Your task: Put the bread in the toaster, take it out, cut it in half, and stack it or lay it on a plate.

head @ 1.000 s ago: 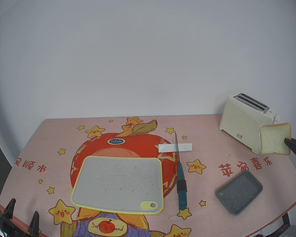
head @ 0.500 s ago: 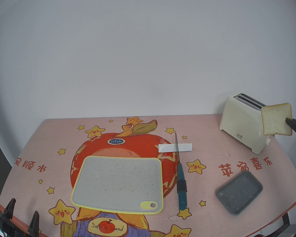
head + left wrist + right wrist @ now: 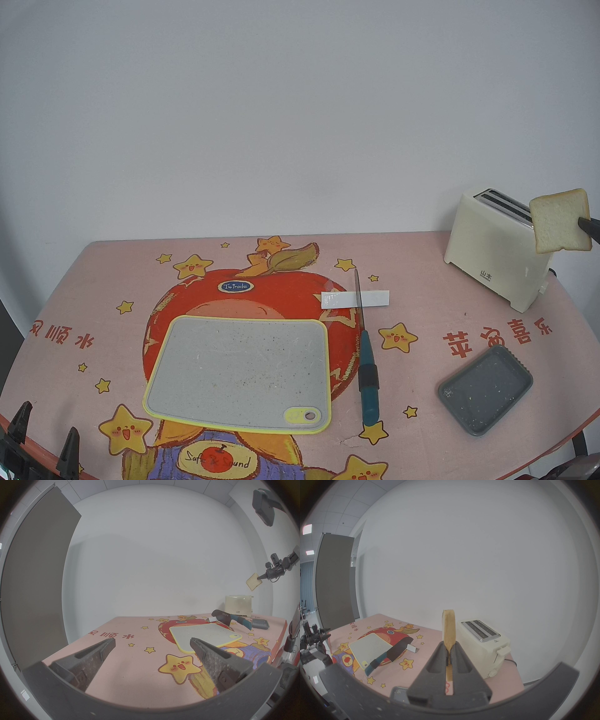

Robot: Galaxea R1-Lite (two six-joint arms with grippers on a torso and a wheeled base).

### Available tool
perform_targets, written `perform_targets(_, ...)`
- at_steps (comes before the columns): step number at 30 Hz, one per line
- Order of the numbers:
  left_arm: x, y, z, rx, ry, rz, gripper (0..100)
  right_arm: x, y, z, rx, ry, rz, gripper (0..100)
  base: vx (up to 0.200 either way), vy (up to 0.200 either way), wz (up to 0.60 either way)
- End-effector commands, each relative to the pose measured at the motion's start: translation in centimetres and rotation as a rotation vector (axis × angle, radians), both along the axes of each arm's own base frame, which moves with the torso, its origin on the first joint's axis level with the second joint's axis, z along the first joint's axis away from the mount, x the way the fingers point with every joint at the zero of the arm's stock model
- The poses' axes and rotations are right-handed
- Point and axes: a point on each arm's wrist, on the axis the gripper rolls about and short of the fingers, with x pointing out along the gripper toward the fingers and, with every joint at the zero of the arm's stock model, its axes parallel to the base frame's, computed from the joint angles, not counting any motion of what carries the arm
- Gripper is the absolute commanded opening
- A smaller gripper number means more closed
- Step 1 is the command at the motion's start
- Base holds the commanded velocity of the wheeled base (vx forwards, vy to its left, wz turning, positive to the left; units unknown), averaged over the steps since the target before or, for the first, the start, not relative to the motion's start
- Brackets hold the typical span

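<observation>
Right gripper (image 3: 449,651): jaws pinched narrow on the right edge of the bread (image 3: 449,629). The slice stands on edge to the left of the fingers, in the air, touching nothing else.

Just beside the gripper and below the slice is the toaster (image 3: 482,647), both slots facing up and bare. We judge the step in hand to be loading.

To do it well:
- bring the slice over one slot
- turn the wrist until the slice runs along the slot's length, since it seems angled to it now
- lower it straight, and let go only once the lower edge is inside

The grip is at one edge, so we expect the soft slice to bend if it catches the slot's rim.

Nearest the gripper, the toaster's lever (image 3: 503,651) sticks out from the end wall; the fingers should stay clear of it on the way down. Nothing stands between the bread and the slots.

Further from the gripper, on the table (image 3: 437,294): a grey plate (image 3: 486,389), then a knife (image 3: 367,369) lying across a white strip (image 3: 355,299), then the cutting board (image 3: 240,372).

Well apart, beyond the board, the left gripper (image 3: 152,642) hangs low over the table's near edge, jaws wide, holding nothing.
</observation>
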Motion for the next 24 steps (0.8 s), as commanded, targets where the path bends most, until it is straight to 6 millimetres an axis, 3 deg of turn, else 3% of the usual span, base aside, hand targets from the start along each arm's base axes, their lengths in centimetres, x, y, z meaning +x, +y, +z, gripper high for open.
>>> perform_targets(1, 0.0, 0.0, -0.5, 0.000, 0.005, 0.001, 100, 2.3, -1.8, -0.4, -0.019, 0.004, -0.021, 0, 0.000, 0.000, 0.00)
perform_targets(13, 0.0, 0.0, -0.5, 0.000, 0.005, 0.001, 100, 5.3, -2.9, -0.7, -0.019, -0.017, 0.022, 0, 0.000, 0.000, 0.00)
perform_targets(24, 0.0, 0.0, -0.5, 0.000, 0.005, 0.001, 100, 7.0, -3.5, -0.4, -0.007, -0.021, 0.076, 0, 0.000, 0.000, 0.00)
